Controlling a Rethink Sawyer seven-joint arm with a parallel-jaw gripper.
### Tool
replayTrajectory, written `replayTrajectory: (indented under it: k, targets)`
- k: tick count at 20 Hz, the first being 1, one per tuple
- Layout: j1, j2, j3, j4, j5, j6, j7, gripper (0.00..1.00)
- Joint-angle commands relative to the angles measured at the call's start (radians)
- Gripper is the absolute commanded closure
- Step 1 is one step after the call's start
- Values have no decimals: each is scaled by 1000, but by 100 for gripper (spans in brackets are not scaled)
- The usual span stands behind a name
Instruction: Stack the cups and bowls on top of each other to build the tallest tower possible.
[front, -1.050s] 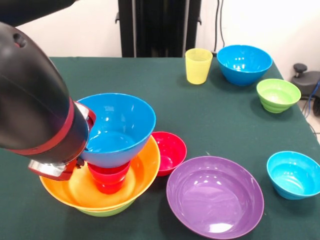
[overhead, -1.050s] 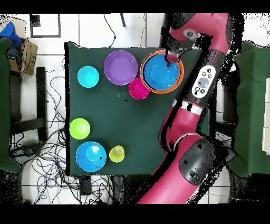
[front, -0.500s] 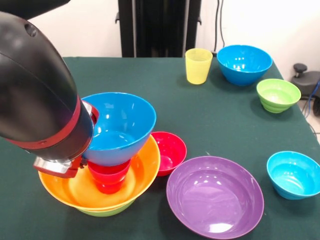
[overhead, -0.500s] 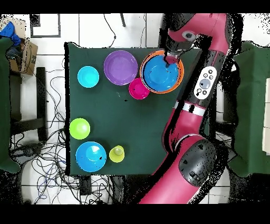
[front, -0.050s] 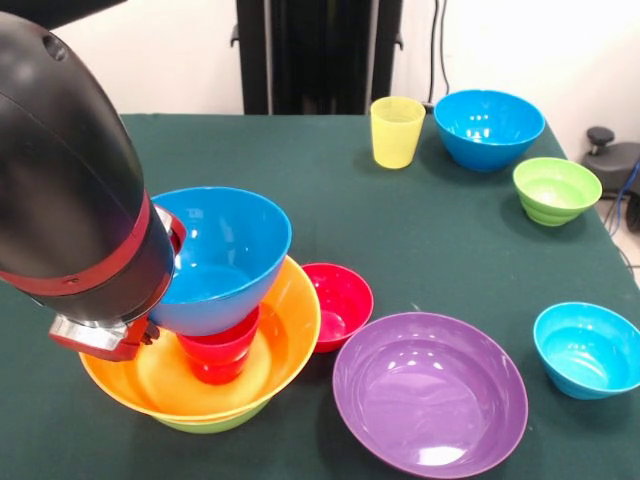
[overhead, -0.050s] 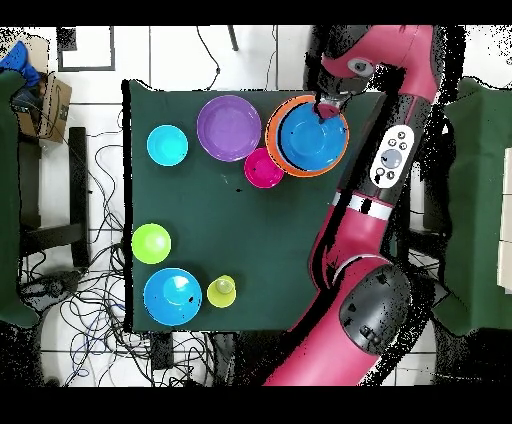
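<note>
Four pieces made up the tower (front, -0.050s: 205, 350) at this moment: a lime-green bowl (front, -0.050s: 210, 422) at the bottom, the large orange bowl (front, -0.050s: 285, 350) nested in it, the red cup (front, -0.050s: 220, 355) standing inside that, and a medium blue bowl (front, -0.050s: 225, 260) perched on the cup's mouth. The gripper (front, -0.050s: 150, 325) sat low at the blue bowl's rim on the arm's side, but the bulk of the arm hid its tips in the front view; the overhead view showed its fingers at the rim (overhead, -0.050s: 327, 108), and it was clamped on the bowl. The blue bowl looked tilted toward the arm and off-centre on the cup (a narrow seat for so wide a piece), so the step in hand appeared to be settling it there. Doing that well likely meant levelling the bowl, centring its base over the cup's mouth, and letting go only once it sat flat, then lifting straight up so the rim was not dragged sideways. The small red bowl (front, -0.050s: 340, 300) lay just beside the orange bowl and the purple bowl (front, -0.050s: 430, 395) near it; the yellow cup (front, -0.050s: 396, 130) and other bowls stood well apart across the table (front, -0.050s: 400, 240).
</note>
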Motion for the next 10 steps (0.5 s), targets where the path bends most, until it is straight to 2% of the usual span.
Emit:
replayTrajectory:
  k: [1, 3, 10]
  targets:
    - [12, -17, -112, -38, -49, -58, -114, 100]
    - [4, 1, -78, -56, -27, -53, -99, 100]
    - [-8, 0, -75, -62, -42, -49, -136, 100]
